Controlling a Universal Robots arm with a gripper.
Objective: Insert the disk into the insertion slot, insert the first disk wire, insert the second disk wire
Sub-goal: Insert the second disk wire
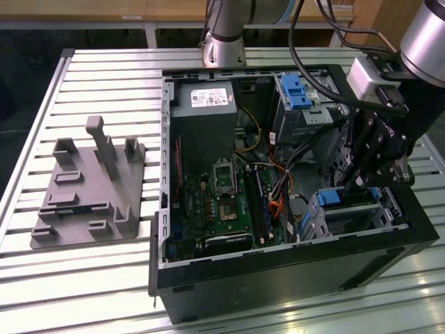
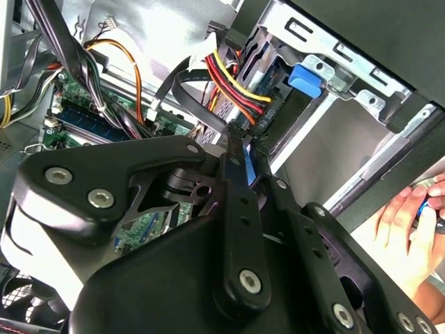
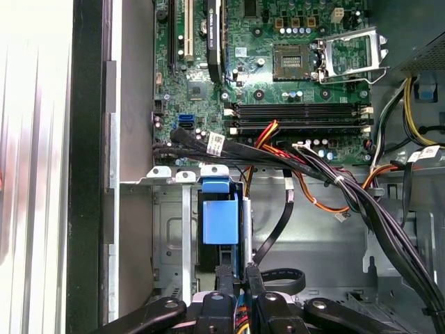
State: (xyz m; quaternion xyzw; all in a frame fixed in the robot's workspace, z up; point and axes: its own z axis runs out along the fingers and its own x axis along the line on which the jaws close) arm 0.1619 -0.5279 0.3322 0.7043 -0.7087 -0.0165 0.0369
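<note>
Reaching down into the open computer case [image 1: 292,278], the gripper [image 1: 351,186] hung at the insertion slot [image 1: 365,221], the silver cage at the exterior view's right end of the case. The disk [image 3: 219,224] already sat inside that cage, its blue caddy showing between the sheet-metal walls in the first wrist view, so the first step looked done and the work appeared to be on a wire.

In the second wrist view the two fingers [image 2: 235,174] stood drawn close together, and they seemed pinched on the black plug of the disk wire [image 2: 233,87], the red, yellow and black bundle that ran to the disk's end just beside the blue tab [image 2: 304,80]. The grip itself was partly hidden by the gripper's own links, so this was a reading rather than a certainty.

To seat the plug well, it would need to be square to the disk's socket and pressed straight along the disk's length, not at a tilt, since a narrow keyed plug would likely bind. The flat black cable [image 3: 274,233] looped near the cage might snag. A person's hand [image 2: 410,216] rested outside the case wall, near the work.
</note>
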